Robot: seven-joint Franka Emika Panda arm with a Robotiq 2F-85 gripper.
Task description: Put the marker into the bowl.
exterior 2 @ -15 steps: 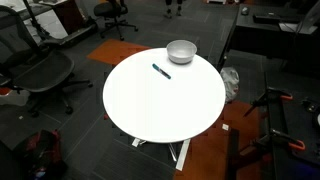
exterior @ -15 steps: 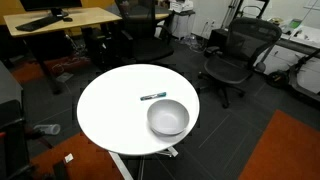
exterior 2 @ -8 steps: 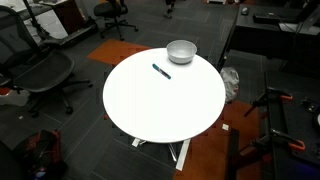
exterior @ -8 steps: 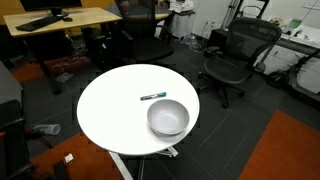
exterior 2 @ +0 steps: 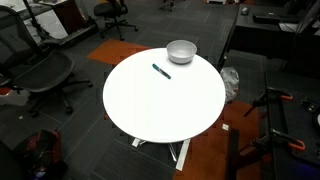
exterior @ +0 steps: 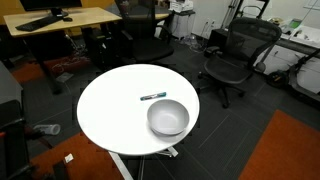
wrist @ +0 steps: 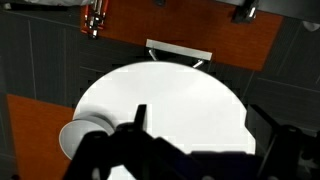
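The marker (exterior: 153, 97) is a thin dark stick with a teal end, lying flat on the round white table (exterior: 110, 110) just beside the bowl. It also shows in an exterior view (exterior 2: 161, 70). The silvery-grey bowl (exterior: 167, 118) stands near the table's edge, empty, and shows in both exterior views (exterior 2: 181, 51) and at the lower left of the wrist view (wrist: 80, 136). My gripper (wrist: 198, 112) shows in the wrist view, as dark fingers spread wide apart high above the table. It is open and empty. The marker does not show in the wrist view.
Black office chairs (exterior: 235, 55) (exterior 2: 40, 75) stand around the table. A wooden desk (exterior: 60, 20) is at the back. Orange carpet patches (exterior: 290, 150) lie on the dark floor. The table's white base (wrist: 178, 50) shows past its rim.
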